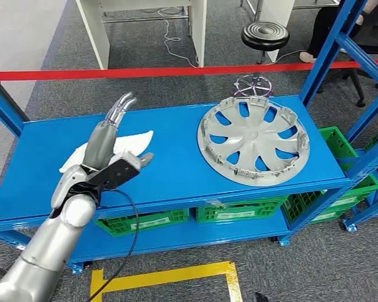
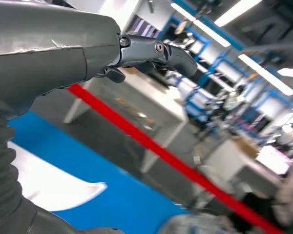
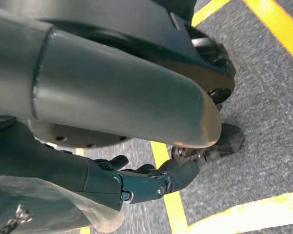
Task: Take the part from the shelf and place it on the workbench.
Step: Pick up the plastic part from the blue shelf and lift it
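Note:
The part is a silver wheel cover (image 1: 252,139) lying flat on the right half of the blue shelf (image 1: 177,170). My left hand (image 1: 112,141) hovers over the shelf's left half, above a white cloth (image 1: 130,141), well to the left of the cover. Its fingers are stretched out, the thumb apart, and it holds nothing. In the left wrist view the fingers (image 2: 152,51) point out toward the room beyond the white cloth (image 2: 45,185) and the blue shelf (image 2: 134,204). My right hand (image 3: 145,183) hangs over the grey floor, fingers loosely extended and empty.
Blue shelf uprights (image 1: 329,53) rise at the right and at the far left. Green crates (image 1: 234,211) fill the level below. Behind the shelf run a red barrier tape (image 1: 177,71), a black stool (image 1: 264,34) and a seated person (image 1: 329,25). Yellow floor lines (image 1: 177,275) lie in front.

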`<state>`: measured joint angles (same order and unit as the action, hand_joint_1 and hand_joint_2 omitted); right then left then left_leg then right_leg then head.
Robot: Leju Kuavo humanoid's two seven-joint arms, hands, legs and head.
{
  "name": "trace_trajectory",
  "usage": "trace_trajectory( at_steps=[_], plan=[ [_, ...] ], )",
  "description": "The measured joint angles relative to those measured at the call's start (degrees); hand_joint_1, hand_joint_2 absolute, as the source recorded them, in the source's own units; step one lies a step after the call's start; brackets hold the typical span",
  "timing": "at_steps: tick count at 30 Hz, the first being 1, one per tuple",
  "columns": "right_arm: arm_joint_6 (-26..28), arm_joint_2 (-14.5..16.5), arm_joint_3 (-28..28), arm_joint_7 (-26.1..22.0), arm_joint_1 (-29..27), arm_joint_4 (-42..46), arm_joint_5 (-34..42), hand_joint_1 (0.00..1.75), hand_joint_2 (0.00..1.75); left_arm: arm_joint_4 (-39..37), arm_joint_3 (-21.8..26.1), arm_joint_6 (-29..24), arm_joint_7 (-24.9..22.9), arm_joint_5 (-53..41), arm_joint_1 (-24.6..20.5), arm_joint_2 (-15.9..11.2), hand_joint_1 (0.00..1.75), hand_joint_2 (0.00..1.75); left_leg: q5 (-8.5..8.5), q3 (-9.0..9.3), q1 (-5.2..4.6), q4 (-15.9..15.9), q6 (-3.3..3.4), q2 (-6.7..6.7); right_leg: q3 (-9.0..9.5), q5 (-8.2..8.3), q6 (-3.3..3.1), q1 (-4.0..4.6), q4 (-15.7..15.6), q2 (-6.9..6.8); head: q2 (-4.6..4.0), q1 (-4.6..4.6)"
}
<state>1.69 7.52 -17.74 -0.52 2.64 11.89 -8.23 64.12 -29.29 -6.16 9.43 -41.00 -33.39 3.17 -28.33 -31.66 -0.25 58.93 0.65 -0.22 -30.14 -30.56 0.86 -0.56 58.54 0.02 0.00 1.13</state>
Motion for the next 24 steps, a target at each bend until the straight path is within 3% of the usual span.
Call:
trace_trajectory(
  at_steps=[5,9,17,24],
  plan=[
    [-0.23,-0.45,1.64,1.01,0.4,0.0,-1.95,0.0,0.0,-4.66,-0.01,-1.09,-0.51,-2.05,-1.32,-0.73,0.0,1.75,0.0,0.0,0.0,0.0,0.0,0.01,0.0,0.0,0.0,0.01,0.01,0.0,0.0,0.0],
    [-0.37,-0.68,2.78,1.48,0.92,0.0,-2.78,0.0,0.0,-7.2,0.01,-1.73,-0.61,-3.0,-1.87,-1.42,0.0,0.0,0.0,-0.03,0.0,0.0,0.0,0.01,0.01,0.0,0.0,0.01,0.01,-0.02,0.0,0.02],
    [-0.88,-0.52,3.6,1.36,0.95,-0.17,-2.29,0.0,0.0,-9.7,0.29,0.39,4.24,-1.76,-1.37,-4.31,0.0,0.0,0.0,-0.09,0.01,-0.01,0.0,0.01,-0.08,-0.02,0.0,0.01,0.02,-0.05,0.0,0.01],
    [-0.71,-0.36,3.59,3.75,0.15,-0.55,-2.56,0.0,0.0,-14.91,0.31,3.39,2.92,-0.9,-3.76,-2.65,0.0,0.0,0.0,-0.12,0.0,0.0,0.0,0.04,-0.07,0.0,0.01,-0.01,0.02,0.03,0.0,0.01]
  ],
)
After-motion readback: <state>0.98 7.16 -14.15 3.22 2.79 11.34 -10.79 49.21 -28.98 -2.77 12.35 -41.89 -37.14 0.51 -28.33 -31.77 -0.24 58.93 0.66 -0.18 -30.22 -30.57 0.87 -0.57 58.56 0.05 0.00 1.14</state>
